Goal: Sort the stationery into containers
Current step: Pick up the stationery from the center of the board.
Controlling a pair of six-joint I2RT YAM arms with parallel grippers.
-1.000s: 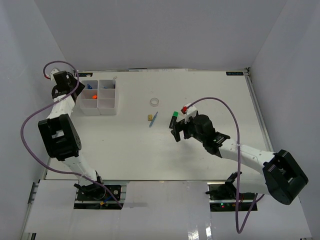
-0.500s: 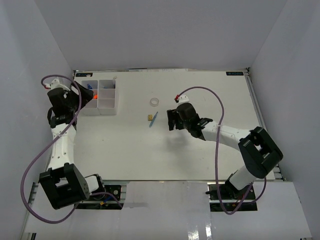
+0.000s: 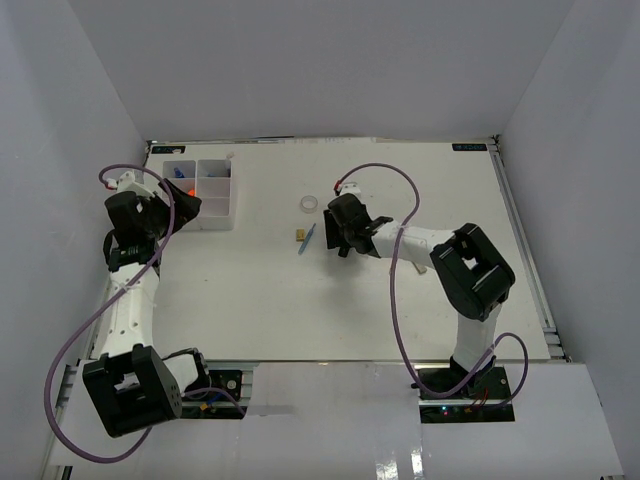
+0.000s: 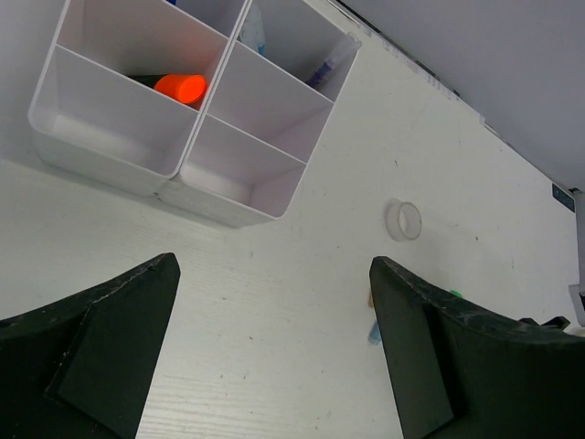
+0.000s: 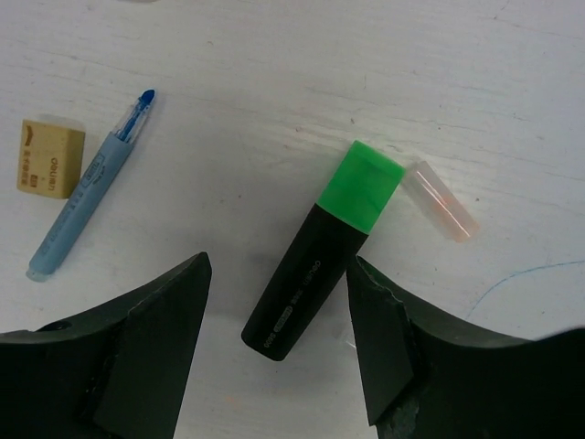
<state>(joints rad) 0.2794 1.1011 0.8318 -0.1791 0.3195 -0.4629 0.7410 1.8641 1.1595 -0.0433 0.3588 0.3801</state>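
Between right end effector (image 5: 279, 343) jaws, green-capped highlighter (image 5: 315, 270)

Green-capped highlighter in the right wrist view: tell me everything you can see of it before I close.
The highlighter has a black, plastic-looking barrel with small white print and a bright green cap, fitted on. It lies flat on the white table, slanted, cap toward the upper right. A small clear, orange-tinted piece lies by the cap's end; contact is unclear. The right gripper straddles the barrel, its fingers apart from it.
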